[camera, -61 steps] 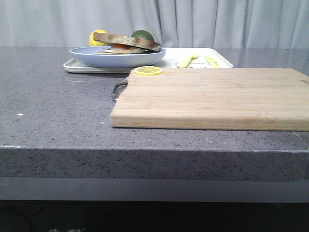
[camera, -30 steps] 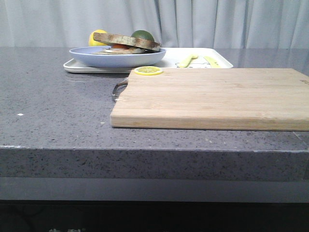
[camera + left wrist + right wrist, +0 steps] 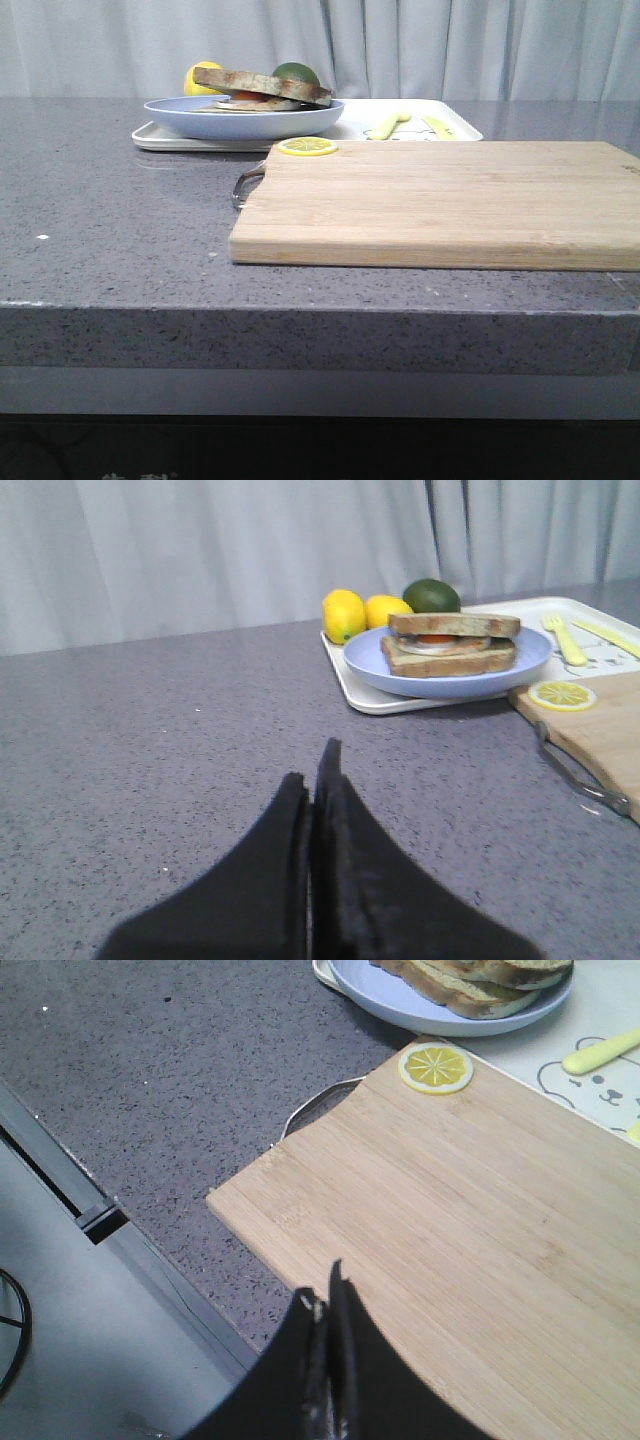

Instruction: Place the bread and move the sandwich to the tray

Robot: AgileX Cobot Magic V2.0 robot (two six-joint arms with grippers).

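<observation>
— At ten o'clock on the desk [image 3: 120, 230], far from the near edge, what do you see?

— My sandwich [image 3: 262, 90] lies there on its round pale-blue plate [image 3: 240, 122], and the plate rests on the white tray [image 3: 440, 118], at the tray's nine o'clock end. The top bread [image 3: 455, 624] slice sits on the stack, over the egg and a red layer.

— And your claws?

— My left claw [image 3: 312, 780] has its black fingers pressed together with nothing between them, low over bare desk, well apart from the plate. My right claw [image 3: 325, 1305] is likewise pinched closed on nothing, above the near part of the wooden cutting board [image 3: 450, 205].

— What else is around?

— One lemon slice [image 3: 307, 147] lies on the board's far corner, at about eleven o'clock of the board, just beside the plate's rim. Behind the plate sit two yellow lemons [image 3: 345, 614] and a dark green round fruit [image 3: 431, 595]. Pale yellow cutlery [image 3: 390, 125] lies on the tray's bare part, at about three o'clock from the plate. The board's metal handle [image 3: 318, 1100] sticks out at its nine o'clock side.
</observation>
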